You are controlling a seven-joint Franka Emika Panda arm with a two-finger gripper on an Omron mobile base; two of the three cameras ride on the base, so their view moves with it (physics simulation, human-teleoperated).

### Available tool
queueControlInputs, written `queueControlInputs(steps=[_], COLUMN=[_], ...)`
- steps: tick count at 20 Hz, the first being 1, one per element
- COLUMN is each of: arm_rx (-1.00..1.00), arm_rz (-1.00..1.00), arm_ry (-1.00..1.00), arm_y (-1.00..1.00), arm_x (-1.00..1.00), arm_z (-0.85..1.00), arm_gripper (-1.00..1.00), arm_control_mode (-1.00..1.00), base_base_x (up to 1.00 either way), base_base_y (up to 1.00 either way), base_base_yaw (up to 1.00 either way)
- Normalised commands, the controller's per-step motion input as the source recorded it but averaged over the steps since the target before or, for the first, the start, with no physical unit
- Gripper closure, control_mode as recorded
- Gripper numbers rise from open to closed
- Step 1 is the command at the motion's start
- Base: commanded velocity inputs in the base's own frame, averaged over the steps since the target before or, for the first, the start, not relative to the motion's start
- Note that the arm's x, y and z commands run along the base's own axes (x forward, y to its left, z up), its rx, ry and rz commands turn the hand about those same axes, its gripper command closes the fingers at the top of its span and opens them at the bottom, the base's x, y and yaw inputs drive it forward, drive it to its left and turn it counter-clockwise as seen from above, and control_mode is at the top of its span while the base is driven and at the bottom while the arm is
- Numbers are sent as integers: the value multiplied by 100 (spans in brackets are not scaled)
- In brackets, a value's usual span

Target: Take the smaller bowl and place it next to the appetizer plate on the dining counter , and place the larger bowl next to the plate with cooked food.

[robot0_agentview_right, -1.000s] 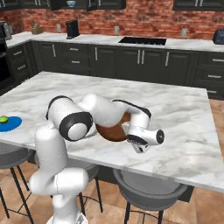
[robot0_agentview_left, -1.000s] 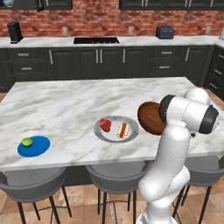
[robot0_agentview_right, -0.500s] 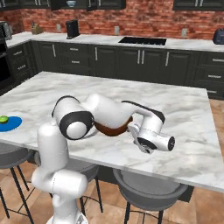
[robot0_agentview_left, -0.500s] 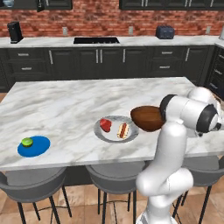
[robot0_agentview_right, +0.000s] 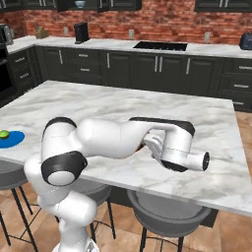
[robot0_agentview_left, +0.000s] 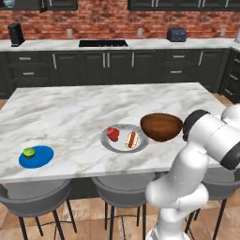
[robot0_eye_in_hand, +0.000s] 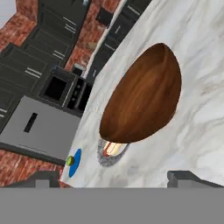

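Looking over the arm from the left base camera, I see the big brown bowl (robot0_agentview_left: 161, 127) standing on the marble island (robot0_agentview_left: 93, 108), touching the right edge of the pale plate (robot0_agentview_left: 124, 138). That plate carries a red piece (robot0_agentview_left: 113, 133) and a sausage in a bun (robot0_agentview_left: 131, 139). The bowl's rounded outside faces the camera, and it stands upright, its opening facing up.

From the hand camera, the brown bowl (robot0_eye_in_hand: 144, 98) sits ahead of the gripper (robot0_eye_in_hand: 113, 179), apart from the two dark fingertips (robot0_eye_in_hand: 186, 178) at the bottom. The jaws stand spread wide with nothing between them. Beyond the bowl I can make out part of the pale plate (robot0_eye_in_hand: 111, 151) and, further off, the blue plate (robot0_eye_in_hand: 75, 162) with its little green round item (robot0_eye_in_hand: 69, 161).

In the left base view the blue plate (robot0_agentview_left: 36, 156) lies near the island's front left edge, well apart from the pale plate. The right base view shows the arm's forearm stretched across the counter, hiding the bowl, with the blue plate (robot0_agentview_right: 9, 139) at the far left. Round grey stools (robot0_agentview_left: 35, 197) stand along the near side.
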Motion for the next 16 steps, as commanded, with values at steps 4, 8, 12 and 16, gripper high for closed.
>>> queueControlInputs(steps=[4,8,12,16], arm_rx=[-28,-22,-19,-23], arm_rz=[0,-3,-19,-19], arm_ry=[0,0,-7,-1], arm_y=[69,96,100,91], arm_x=[-94,-80,-53,-23], arm_z=[100,94,63,63], arm_gripper=[-100,-100,-100,-100], arm_control_mode=[-100,-100,-100,-100], base_base_x=[0,0,0,0], base_base_y=[0,0,0,0], base_base_yaw=[0,0,0,0])
